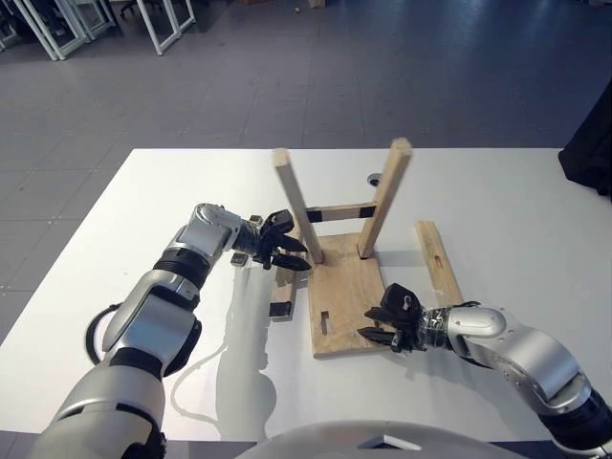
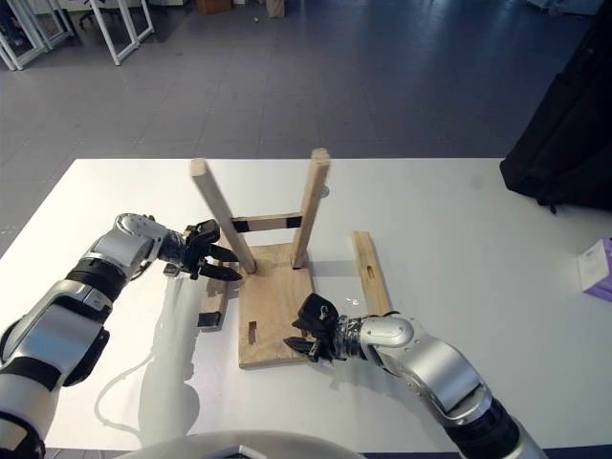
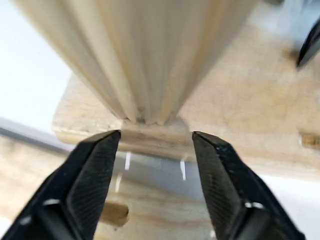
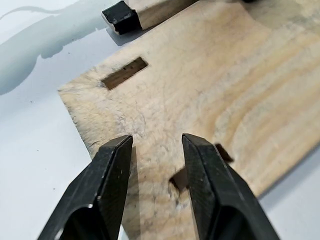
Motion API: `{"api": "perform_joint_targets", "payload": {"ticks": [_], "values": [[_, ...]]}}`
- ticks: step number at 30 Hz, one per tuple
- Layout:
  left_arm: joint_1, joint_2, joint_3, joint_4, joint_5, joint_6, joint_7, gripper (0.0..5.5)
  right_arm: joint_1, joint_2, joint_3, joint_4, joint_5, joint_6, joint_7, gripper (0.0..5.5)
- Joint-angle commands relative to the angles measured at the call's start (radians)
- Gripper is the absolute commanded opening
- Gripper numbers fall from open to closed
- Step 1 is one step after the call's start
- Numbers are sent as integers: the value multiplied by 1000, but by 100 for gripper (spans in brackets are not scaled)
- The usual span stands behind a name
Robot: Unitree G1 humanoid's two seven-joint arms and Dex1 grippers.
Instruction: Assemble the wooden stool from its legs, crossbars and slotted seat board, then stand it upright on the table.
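The slotted seat board (image 1: 344, 296) lies flat on the white table (image 1: 497, 191), at the middle of my head view. Two legs stand in its far slots. The left-hand leg (image 1: 295, 196) leans toward the upper left and the right-hand leg (image 1: 385, 196) toward the upper right. A crossbar (image 1: 339, 212) with black ends spans between them just above the board. The near left slot (image 4: 124, 73) shows as a dark open cut with nothing in it, and so does the near right slot (image 4: 180, 177). A loose leg (image 1: 438, 260) lies flat on the table just right of the board. A second loose leg with a black end lies along the board's left edge. My left gripper (image 1: 298, 256) sits left of centre at the foot of the left-hand leg. Its fingers are spread, one on each side of the spot where the leg enters the board, and they hold nothing. My right gripper (image 1: 368, 323) is at the lower centre, over the board's near right corner. Its fingers are parted above the wood, the right one crossing over the near right slot, and it holds nothing.
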Motion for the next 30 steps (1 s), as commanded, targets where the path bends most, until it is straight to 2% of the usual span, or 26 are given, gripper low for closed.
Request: {"api": "perform_joint_targets", "payload": {"ticks": [1,6,7,9,11,13,15,18,21,25,30], "values": [[-10,19,15,22,81,-14,-34,332,59,14,16,36,-18,31,-45,180],[6,110,146,-110,46,63,-69,428,84,23,8,43,-21,12,-72,180],[27,133,187,-189,23,88,-60,428,93,27,7,40,-23,10,-81,180],[82,155,337,-411,-96,239,21,428,107,37,8,37,-26,7,-98,180],[204,151,515,-674,-155,372,238,428,123,42,7,22,-24,7,-113,180],[371,50,696,-899,-135,466,556,428,131,89,-58,-1,-27,-9,-175,180],[529,-94,784,-1107,-105,541,797,428,98,167,-163,-24,-8,-19,-241,180],[707,-242,753,-1274,-23,563,1022,428,35,250,-263,-68,31,-1,-300,180],[834,-259,708,-1288,46,551,1106,428,-5,287,-287,-102,52,35,-325,180],[850,-230,732,-1213,56,530,1121,428,-10,298,-281,-123,62,66,-342,180],[862,-169,724,-989,45,446,1031,428,-33,292,-277,-132,74,89,-338,180]]}}
